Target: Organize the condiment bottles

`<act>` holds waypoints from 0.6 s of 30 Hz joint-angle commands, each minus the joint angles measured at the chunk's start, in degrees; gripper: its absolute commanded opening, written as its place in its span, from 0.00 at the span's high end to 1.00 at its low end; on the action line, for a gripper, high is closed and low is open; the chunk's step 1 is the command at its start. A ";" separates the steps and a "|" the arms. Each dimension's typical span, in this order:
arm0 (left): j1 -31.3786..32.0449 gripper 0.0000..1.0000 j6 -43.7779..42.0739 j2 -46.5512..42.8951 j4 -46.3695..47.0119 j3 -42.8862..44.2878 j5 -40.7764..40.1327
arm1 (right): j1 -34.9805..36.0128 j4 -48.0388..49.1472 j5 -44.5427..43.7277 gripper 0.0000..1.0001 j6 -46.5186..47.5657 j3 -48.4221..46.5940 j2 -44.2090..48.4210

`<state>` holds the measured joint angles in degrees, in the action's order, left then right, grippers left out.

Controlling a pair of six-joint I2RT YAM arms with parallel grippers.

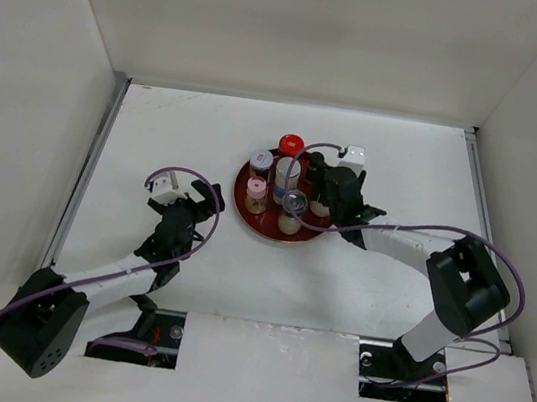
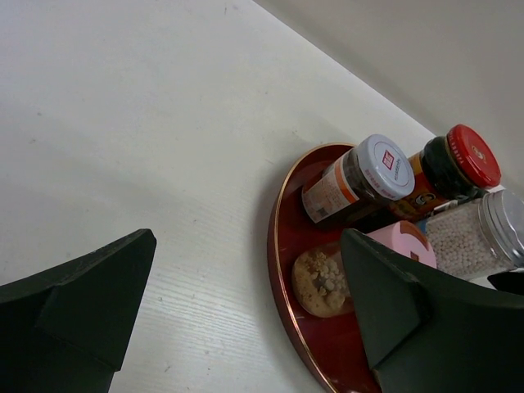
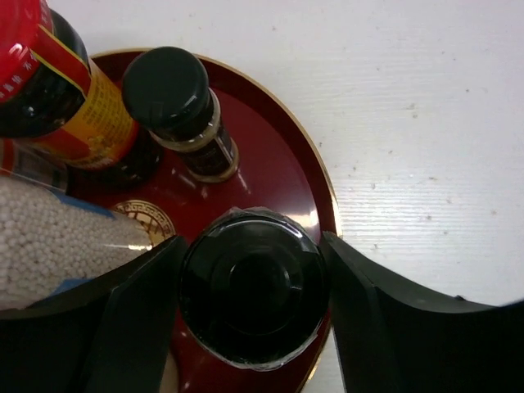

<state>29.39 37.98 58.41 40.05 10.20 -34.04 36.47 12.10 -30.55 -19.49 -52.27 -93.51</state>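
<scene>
A round red tray [image 1: 267, 223] holds several condiment bottles: a silver-capped dark jar [image 1: 260, 160], a red-capped bottle [image 1: 291, 145], a pink-capped jar [image 1: 256, 195], a jar of white beads [image 1: 288, 175] and a clear-topped shaker [image 1: 294, 206]. My right gripper [image 1: 322, 197] is over the tray's right side. In the right wrist view it [image 3: 254, 286] is open around a black-capped jar [image 3: 254, 282] that stands on the tray [image 3: 319, 172], beside a smaller black-capped shaker [image 3: 176, 102]. My left gripper [image 1: 206, 202] is open and empty above the table left of the tray [image 2: 282, 246].
White walls enclose the table on the left, the back and the right. In the left wrist view the pink-capped jar [image 2: 323, 282] sits partly behind my right finger [image 2: 409, 311]. The tray's gold emblem [image 3: 143, 217] shows between the bottles.
</scene>
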 commanded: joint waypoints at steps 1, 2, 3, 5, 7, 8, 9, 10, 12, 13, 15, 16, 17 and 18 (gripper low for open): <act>0.27 0.00 0.52 -0.40 2.57 0.35 -0.41 | 0.84 6.53 -0.57 0.21 -0.91 0.24 1.05; 0.27 0.00 0.61 -1.01 2.05 0.35 -0.24 | 0.93 6.53 -0.66 0.16 -0.73 0.50 1.23; 0.54 0.00 0.61 -1.54 1.79 0.35 -0.58 | 0.93 6.53 -0.66 0.11 -0.73 0.68 1.75; 0.54 0.00 0.61 -1.90 1.08 0.53 -1.63 | 1.10 6.53 -0.83 0.02 -0.99 1.20 3.51; 0.28 0.00 0.61 -0.76 -0.40 1.22 -3.65 | 1.28 6.53 -1.18 0.00 -0.99 1.56 6.23; 0.27 0.00 0.69 -0.06 -1.37 1.75 -4.27 | 1.37 6.45 -1.53 0.00 -0.99 1.73 7.63; 0.36 0.00 0.78 0.29 -2.16 2.19 -4.54 | 1.54 6.45 -1.80 0.00 -0.99 1.99 9.12; 0.71 0.00 0.78 0.82 -3.04 2.89 -4.80 | 1.63 6.53 -2.23 0.00 -0.99 2.52 10.79; 1.06 0.00 0.96 2.31 -4.19 4.12 -5.42 | 1.81 6.62 -3.55 0.00 -1.17 3.75 14.13; 1.24 0.00 0.96 3.02 -4.80 4.65 -5.33 | 1.63 6.71 -4.77 0.00 -1.43 4.63 15.80; 1.42 0.00 1.05 3.11 -6.38 5.53 -4.89 | 1.45 7.15 -7.15 0.00 -1.87 6.73 19.14; 1.77 0.00 1.13 2.94 -7.09 5.88 -5.07 | 0.85 7.67 -8.12 0.00 -2.57 8.05 20.90; 1.94 0.00 1.13 2.94 -7.53 6.06 -5.42 | -0.47 8.29 -8.91 0.00 -3.53 9.63 22.74; 1.94 0.00 1.13 2.93 -7.53 6.15 -5.42 | -1.87 8.73 -9.00 0.00 -4.85 11.12 24.33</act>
<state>30.85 38.39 61.63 33.26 13.65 -38.09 36.93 17.45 -35.35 -21.28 -44.40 -72.62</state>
